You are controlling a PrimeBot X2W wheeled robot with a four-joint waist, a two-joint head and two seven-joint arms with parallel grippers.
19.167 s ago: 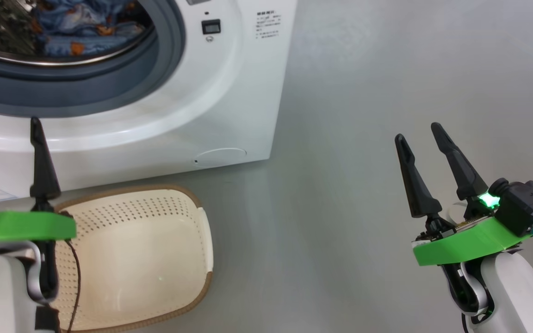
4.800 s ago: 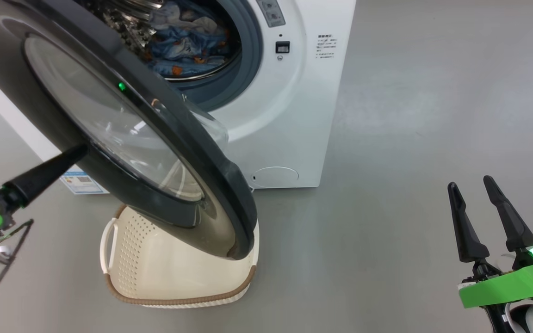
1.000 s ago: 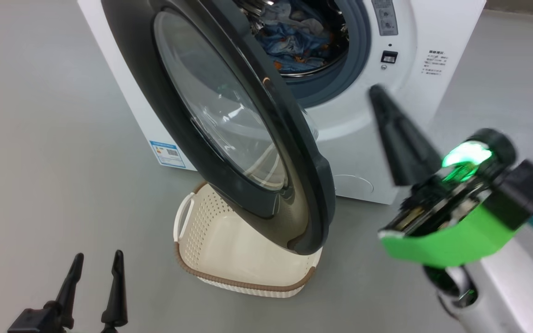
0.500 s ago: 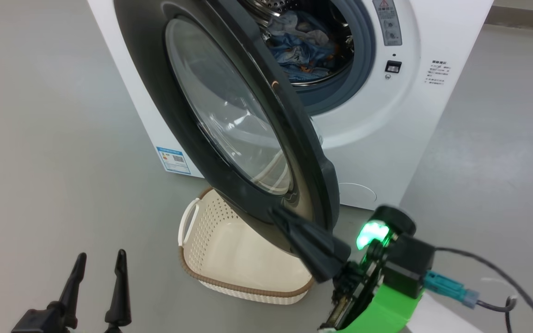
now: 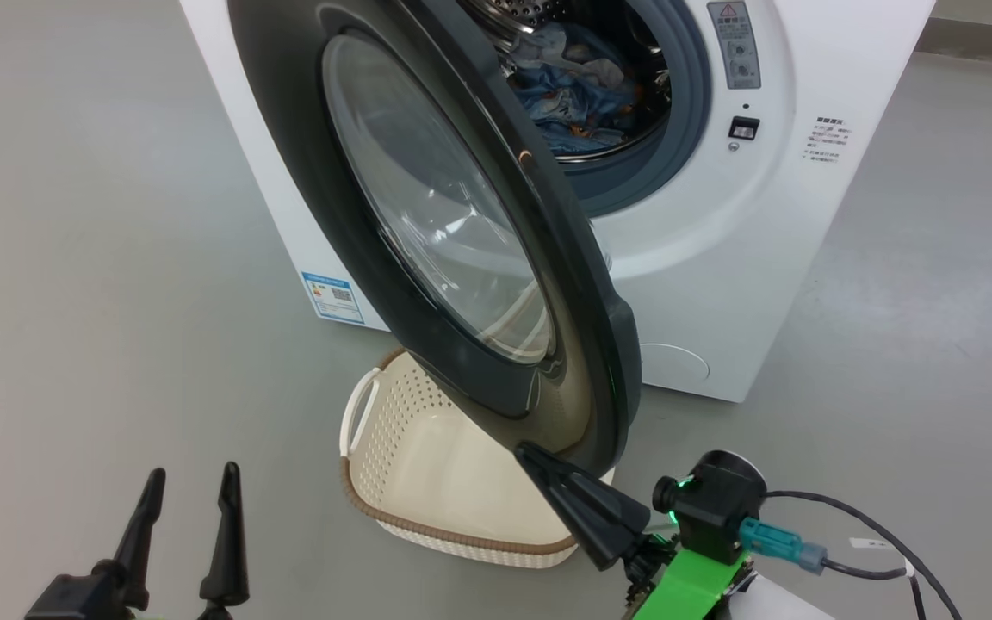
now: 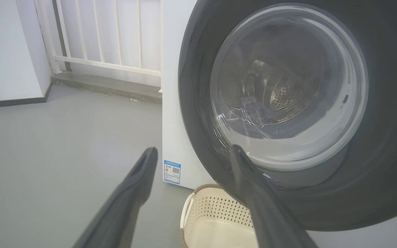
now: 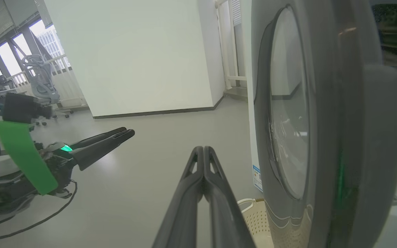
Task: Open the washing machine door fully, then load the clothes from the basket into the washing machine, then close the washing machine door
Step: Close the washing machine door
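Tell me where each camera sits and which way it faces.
Head view: high, looking down at the washing machine door, the basket, left gripper, right gripper.
Left wrist view: on the left arm, facing the door's glass past its open fingers.
Right wrist view: on the right arm, along the door's face; shut fingers.
Shared: door, basket.

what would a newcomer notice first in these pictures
The washing machine door, a big round of glass in a black rim, stands half open across the middle of the head view. Behind it, blue printed clothes lie in the drum, and the cream basket sits on the floor under the door. The right gripper, jaws shut, points at the door's lower edge.
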